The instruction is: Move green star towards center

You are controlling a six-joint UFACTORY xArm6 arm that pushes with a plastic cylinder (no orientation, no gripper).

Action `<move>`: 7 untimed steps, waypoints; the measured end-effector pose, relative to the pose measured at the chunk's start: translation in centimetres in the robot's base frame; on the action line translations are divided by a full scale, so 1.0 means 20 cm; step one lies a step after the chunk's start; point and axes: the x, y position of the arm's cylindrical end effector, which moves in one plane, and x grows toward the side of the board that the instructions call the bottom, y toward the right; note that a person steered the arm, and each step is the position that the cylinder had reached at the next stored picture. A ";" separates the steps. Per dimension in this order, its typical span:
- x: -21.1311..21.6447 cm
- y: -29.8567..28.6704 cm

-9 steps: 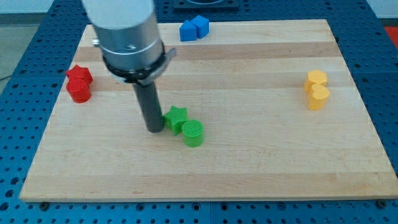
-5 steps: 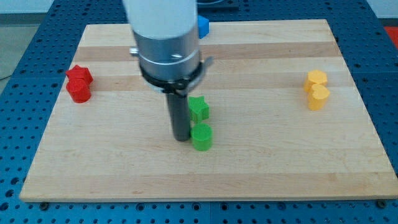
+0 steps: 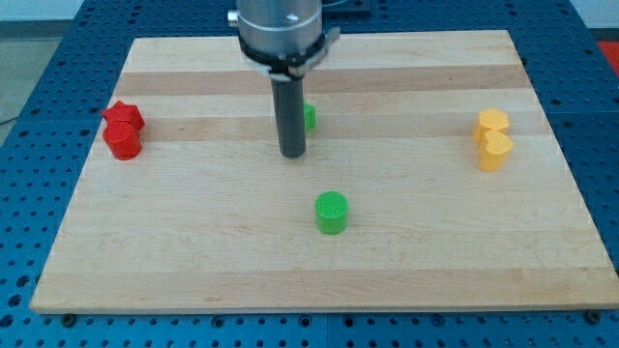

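Now, my tip (image 3: 293,154): it stands on the wooden board (image 3: 406,251), a little toward the view's top from the board's middle.
State of my end: it is one plain rod, so it cannot spread or pinch; it only presses sideways.
Green star (image 3: 308,117): mostly hidden behind my rod, only a small green part shows at the rod's right side, just above my tip. If it touches the rod, I cannot tell.
Green cylinder (image 3: 332,213): toward the view's bottom and slightly right from my tip, well apart from the star.
Red blocks (image 3: 123,130): two, touching each other, far to the view's left of my tip, near the board's left edge.
Yellow blocks (image 3: 492,139): two, touching, far to the view's right of my tip.
Blue block: behind my arm at the board's top edge, I cannot see it now.
Under the board: a blue table (image 3: 39,116) with holes.
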 end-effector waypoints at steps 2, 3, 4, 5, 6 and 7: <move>-0.42 0.26; -0.16 0.14; -0.09 -0.25; -0.36 -0.30; -0.57 -0.07; -0.71 0.28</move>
